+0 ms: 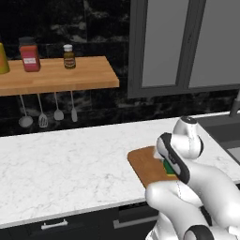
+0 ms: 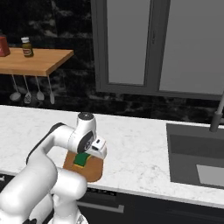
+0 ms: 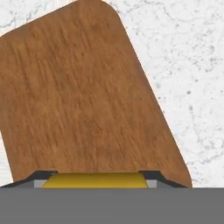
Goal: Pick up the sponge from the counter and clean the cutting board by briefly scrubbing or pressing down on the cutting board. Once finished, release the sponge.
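The brown wooden cutting board lies near the front edge of the white marble counter. My gripper is shut on the sponge, whose yellow foam shows between the dark fingertips. The base views show the sponge's green top under the hand, low over the board's middle. Whether the sponge touches the wood I cannot tell.
A sink with a faucet lies to the right of the board. On the wall at the left hangs a wooden shelf with bottles, utensils below it. Dark drawers run under the counter.
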Tool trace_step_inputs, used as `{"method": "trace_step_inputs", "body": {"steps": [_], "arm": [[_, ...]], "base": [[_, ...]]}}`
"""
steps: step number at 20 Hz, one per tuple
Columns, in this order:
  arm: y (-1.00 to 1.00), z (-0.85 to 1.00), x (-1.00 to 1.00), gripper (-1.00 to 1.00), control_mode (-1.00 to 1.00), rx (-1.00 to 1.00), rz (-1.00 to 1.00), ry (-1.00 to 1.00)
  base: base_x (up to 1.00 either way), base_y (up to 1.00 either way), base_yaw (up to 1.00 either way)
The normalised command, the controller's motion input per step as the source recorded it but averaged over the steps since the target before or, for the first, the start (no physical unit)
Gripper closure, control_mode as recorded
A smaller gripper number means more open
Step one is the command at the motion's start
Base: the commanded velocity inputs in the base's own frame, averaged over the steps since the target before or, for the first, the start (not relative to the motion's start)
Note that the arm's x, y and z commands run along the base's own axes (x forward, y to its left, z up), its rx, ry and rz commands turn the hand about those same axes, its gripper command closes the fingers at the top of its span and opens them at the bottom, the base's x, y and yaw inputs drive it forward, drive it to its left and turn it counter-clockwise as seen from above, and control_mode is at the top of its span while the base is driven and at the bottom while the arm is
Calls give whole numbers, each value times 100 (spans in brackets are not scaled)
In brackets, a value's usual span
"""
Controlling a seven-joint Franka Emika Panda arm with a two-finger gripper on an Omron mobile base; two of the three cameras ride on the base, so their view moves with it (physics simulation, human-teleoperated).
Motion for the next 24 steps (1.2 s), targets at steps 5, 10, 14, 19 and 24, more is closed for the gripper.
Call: {"method": "trace_step_inputs", "body": {"steps": [5,10,14,19,24], "arm": [[99,24,39,100,-100,0,-1,-1],[100,20,50,100,-100,0,0,0],[100,13,72,100,-100,-4,0,0],[100,-4,76,100,-100,-5,0,0],[84,-33,18,100,-100,0,0,0]], "base": [[0,0,0],[0,0,0],[0,0,0],[0,0,0],[0,0,0]]}}
